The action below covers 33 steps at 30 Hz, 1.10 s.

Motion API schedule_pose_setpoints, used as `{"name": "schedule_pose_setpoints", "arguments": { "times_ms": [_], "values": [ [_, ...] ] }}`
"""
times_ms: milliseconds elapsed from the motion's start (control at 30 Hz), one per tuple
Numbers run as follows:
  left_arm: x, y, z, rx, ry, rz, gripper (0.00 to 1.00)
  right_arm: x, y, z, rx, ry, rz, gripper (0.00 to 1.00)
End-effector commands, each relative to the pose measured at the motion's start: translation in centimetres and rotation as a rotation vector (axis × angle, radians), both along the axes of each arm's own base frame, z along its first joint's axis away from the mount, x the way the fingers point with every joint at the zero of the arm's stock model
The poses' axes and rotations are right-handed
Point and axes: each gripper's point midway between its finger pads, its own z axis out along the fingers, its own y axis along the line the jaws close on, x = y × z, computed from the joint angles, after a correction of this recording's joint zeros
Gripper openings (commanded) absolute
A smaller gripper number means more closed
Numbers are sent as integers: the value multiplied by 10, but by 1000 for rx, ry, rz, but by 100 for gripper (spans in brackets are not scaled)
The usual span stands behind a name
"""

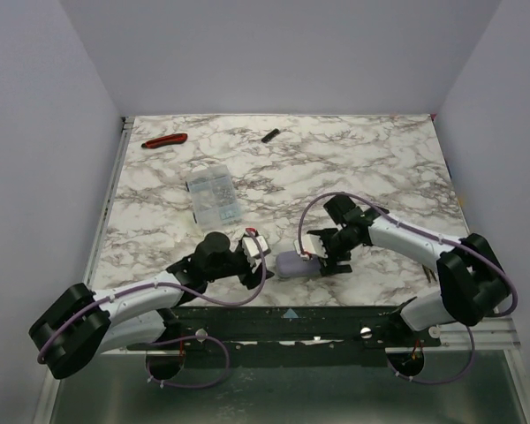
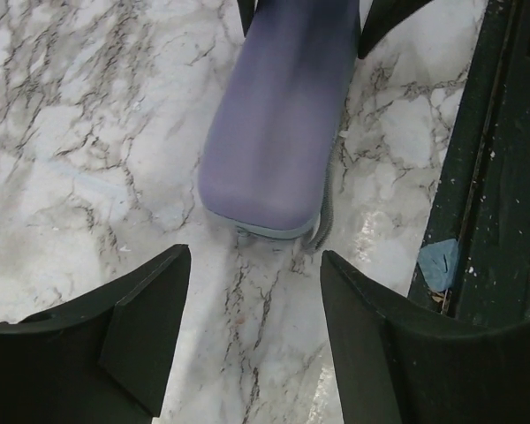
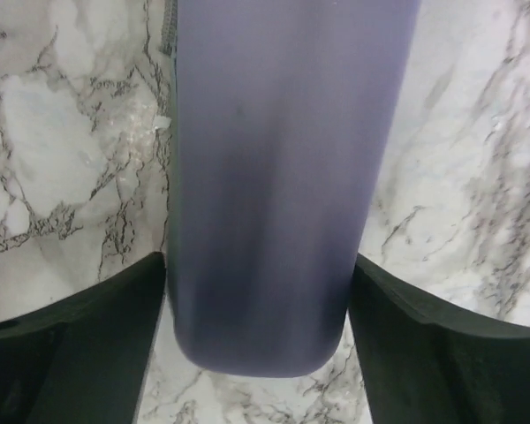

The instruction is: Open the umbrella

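Observation:
The collapsed umbrella (image 1: pixel 291 264), a lavender pill-shaped oblong, lies flat on the marble table near the front edge. My right gripper (image 1: pixel 323 254) is closing on its right end. In the right wrist view the umbrella (image 3: pixel 283 177) fills the gap and both fingers are at its sides around my right gripper (image 3: pixel 258 261). My left gripper (image 1: pixel 265 261) is open and empty, just short of the umbrella's left end. In the left wrist view the rounded end of the umbrella (image 2: pixel 278 124) lies ahead of my left gripper (image 2: pixel 254 258), with bare marble between the fingers.
A clear plastic box of small parts (image 1: pixel 212 196) stands behind the left arm. A red and black tool (image 1: pixel 164 140) and a small black object (image 1: pixel 269 135) lie at the back. The black front rail (image 2: pixel 495 177) runs close beside the umbrella.

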Motion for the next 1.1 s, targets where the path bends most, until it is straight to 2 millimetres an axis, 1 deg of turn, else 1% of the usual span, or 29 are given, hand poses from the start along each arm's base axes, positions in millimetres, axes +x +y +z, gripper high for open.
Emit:
{"name": "schedule_pose_setpoints", "arguments": {
  "times_ms": [0, 33, 100, 200, 300, 367, 467, 533, 633, 733, 933, 1067],
  "values": [
    [-10, -10, -3, 31, -65, -72, 61, 7, -14, -13, -44, -103, 53, 72],
    [-12, -13, -4, 41, -69, -80, 60, 7, -17, -13, -43, -114, 60, 65],
    [-13, -18, -1, 33, -92, -85, 58, 8, -25, -11, -39, -134, 68, 57],
    [-11, -26, 4, 8, -124, -65, 58, 9, -47, -13, -73, -129, 106, 51],
    [-12, -34, 2, 3, -143, -79, 57, 13, -68, -16, -96, -94, 115, 48],
    [-12, -38, -1, 11, -163, -92, 55, 18, -72, -15, -97, -72, 116, 47],
    [-10, -48, -2, 16, -192, -109, 53, 19, -68, -12, -71, -44, 125, 46],
    [-4, -54, -3, 22, -206, -101, 51, 18, -62, -9, -40, -43, 152, 45],
    [2, -61, -5, 23, -218, -99, 48, 15, -59, -9, -23, -46, 186, 45],
    [0, -69, -6, 13, -217, -128, 45, 14, -58, -11, -17, -50, 205, 45],
    [0, -85, -16, 7, -196, -167, 44, 13, -56, -11, -5, -35, 197, 44],
    [-1, -89, -29, 18, -173, -165, 48, 13, -56, -11, -4, -25, 183, 43]
  ]
}}
